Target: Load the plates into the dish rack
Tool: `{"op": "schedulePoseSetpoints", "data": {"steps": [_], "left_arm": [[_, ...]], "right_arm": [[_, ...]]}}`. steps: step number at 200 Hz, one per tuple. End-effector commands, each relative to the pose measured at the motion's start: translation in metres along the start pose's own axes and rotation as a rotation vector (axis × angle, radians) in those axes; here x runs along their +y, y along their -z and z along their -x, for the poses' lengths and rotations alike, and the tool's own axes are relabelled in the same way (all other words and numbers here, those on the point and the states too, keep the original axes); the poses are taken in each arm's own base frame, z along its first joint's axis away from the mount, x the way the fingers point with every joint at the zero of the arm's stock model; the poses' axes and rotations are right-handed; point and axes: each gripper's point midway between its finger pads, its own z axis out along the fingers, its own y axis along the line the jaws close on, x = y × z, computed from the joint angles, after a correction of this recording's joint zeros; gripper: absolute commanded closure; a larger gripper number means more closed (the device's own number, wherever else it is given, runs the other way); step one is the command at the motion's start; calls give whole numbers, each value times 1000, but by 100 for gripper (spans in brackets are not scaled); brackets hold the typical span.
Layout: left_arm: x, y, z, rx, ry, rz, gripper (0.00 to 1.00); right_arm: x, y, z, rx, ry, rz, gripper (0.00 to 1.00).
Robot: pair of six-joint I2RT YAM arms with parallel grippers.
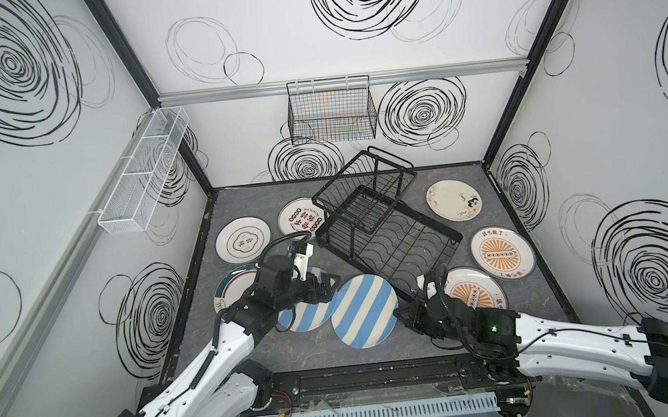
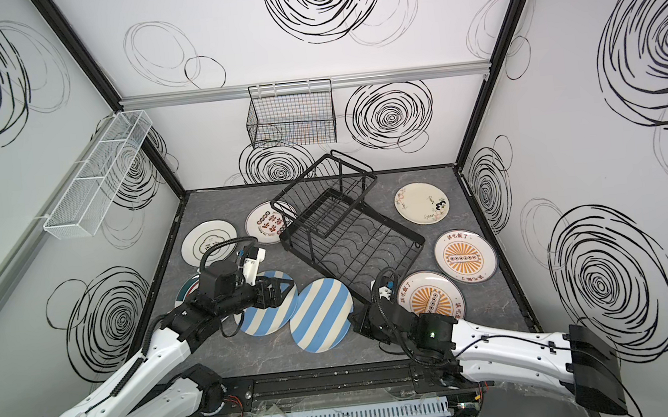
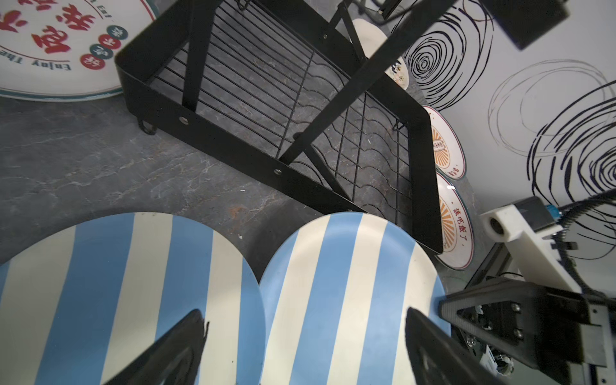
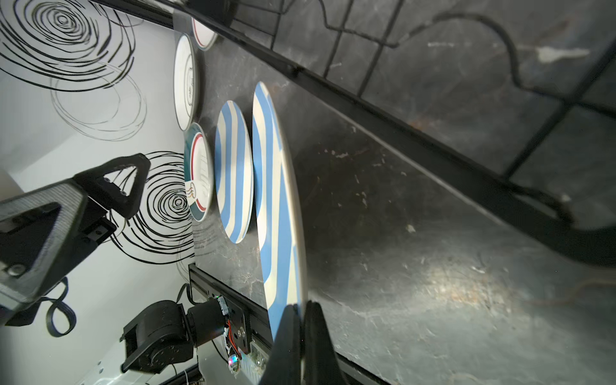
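Blue-striped plate [image 1: 363, 317], rim in right gripper [image 4: 301, 305], rack [image 3: 425, 173] near

Left arm [image 1: 220, 348] and right arm [image 1: 565, 333]: white shell links, black joint housings, black ribbed cables [image 1: 285, 236]. White camera mount [image 1: 303, 258] at the wrist. Left gripper [image 1: 333, 288] fingers [image 4: 110, 186] were black, triangular and screw-fastened. Small green light [image 1: 493, 330] showed on the right arm.
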Motion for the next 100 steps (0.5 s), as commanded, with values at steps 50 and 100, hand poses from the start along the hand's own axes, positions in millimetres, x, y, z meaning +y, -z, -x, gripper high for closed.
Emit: {"op": "schedulePoseSetpoints", "data": {"steps": [50, 100], "left_arm": [[-2, 13, 21, -29, -36, -5, 4], [-3, 14, 18, -46, -11, -11, 4]], "right_arm": [[47, 17, 42, -70, 234, -44, 100], [32, 35, 60, -117, 209, -38, 100]]}}
